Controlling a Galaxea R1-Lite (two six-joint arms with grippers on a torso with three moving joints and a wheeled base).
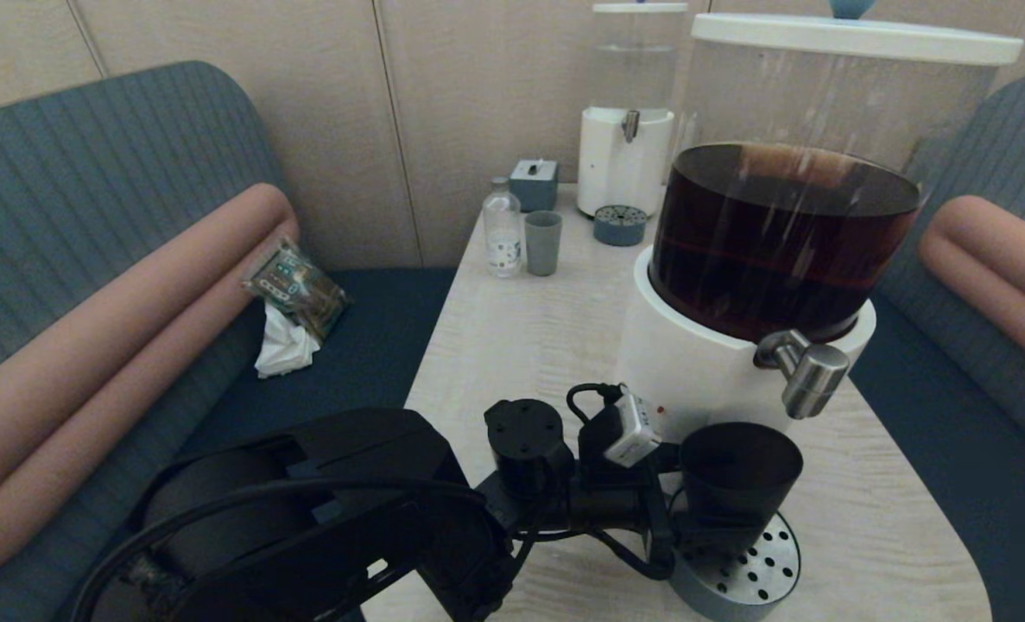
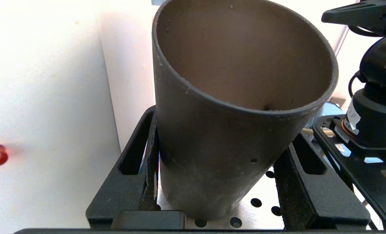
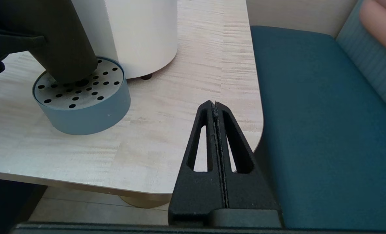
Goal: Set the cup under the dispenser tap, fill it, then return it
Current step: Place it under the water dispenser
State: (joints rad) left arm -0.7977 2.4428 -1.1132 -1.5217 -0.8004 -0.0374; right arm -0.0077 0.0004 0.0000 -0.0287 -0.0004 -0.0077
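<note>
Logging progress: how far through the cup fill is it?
Placing looks nearly done: the left gripper has the cup on the perforated drip tray below the dispenser tap. The cup looks empty. Filling and returning remain. The right gripper sits shut, off the table edge.

Your left gripper (image 2: 219, 182) has little room: its fingers close round the cup (image 1: 739, 484) on the drip tray (image 1: 749, 579), the white dispenser base (image 1: 693, 363) just behind, the dispenser tap (image 1: 804, 367) just above the rim. Bare table (image 1: 521, 337) lies open toward the bottle (image 1: 503, 229). Your right gripper (image 3: 217, 107) hangs pressed together beyond the table's near corner.
</note>
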